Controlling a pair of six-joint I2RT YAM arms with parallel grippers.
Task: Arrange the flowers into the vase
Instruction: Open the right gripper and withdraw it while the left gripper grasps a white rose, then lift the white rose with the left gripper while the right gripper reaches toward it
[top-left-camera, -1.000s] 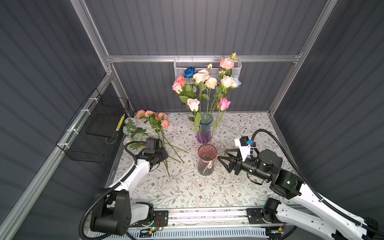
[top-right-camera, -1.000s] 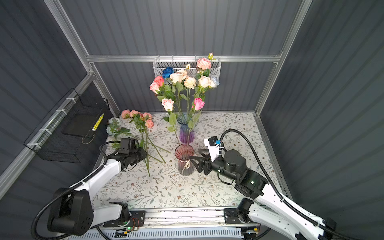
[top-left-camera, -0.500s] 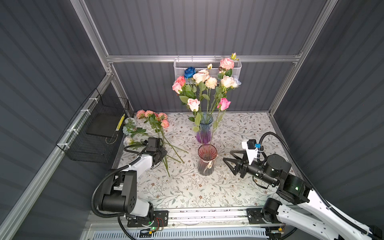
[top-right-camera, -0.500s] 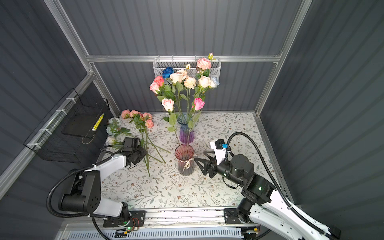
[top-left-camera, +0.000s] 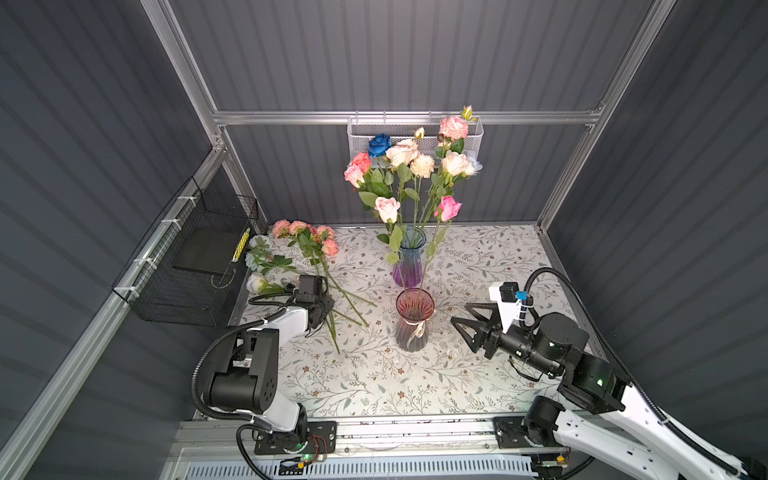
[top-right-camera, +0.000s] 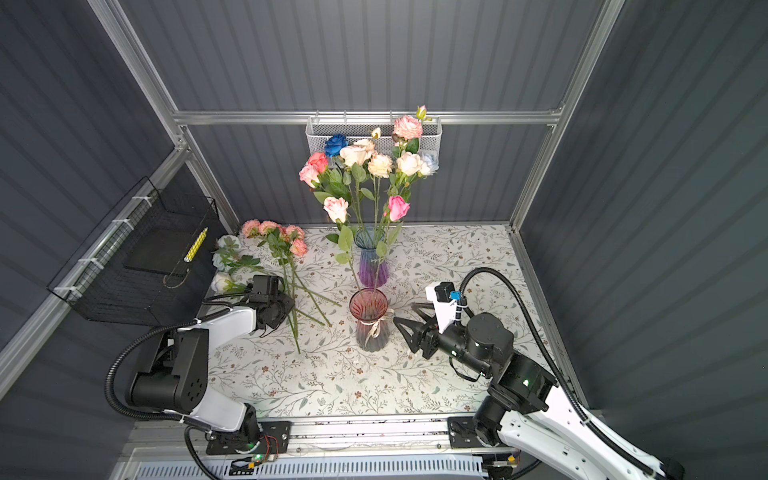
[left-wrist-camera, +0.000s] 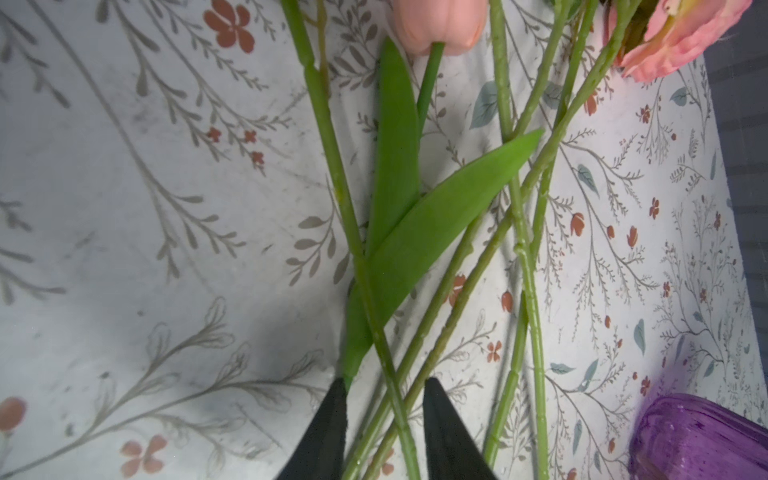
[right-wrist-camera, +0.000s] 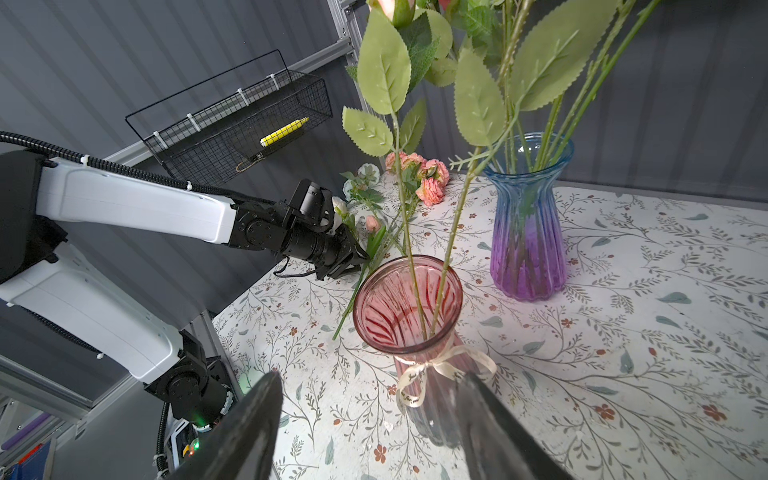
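In a top view the left gripper (top-left-camera: 325, 309) sits low over the loose flowers (top-left-camera: 309, 245) lying left of the pink vase (top-left-camera: 414, 320). The right gripper (top-left-camera: 459, 312) gapes wide just beside that vase, slightly farther right than a second ago. The left wrist view shows fingers (left-wrist-camera: 328, 419) partly apart, straddling crossed stems (left-wrist-camera: 381, 353) without pinching them; the right wrist view shows jaws wide and empty.
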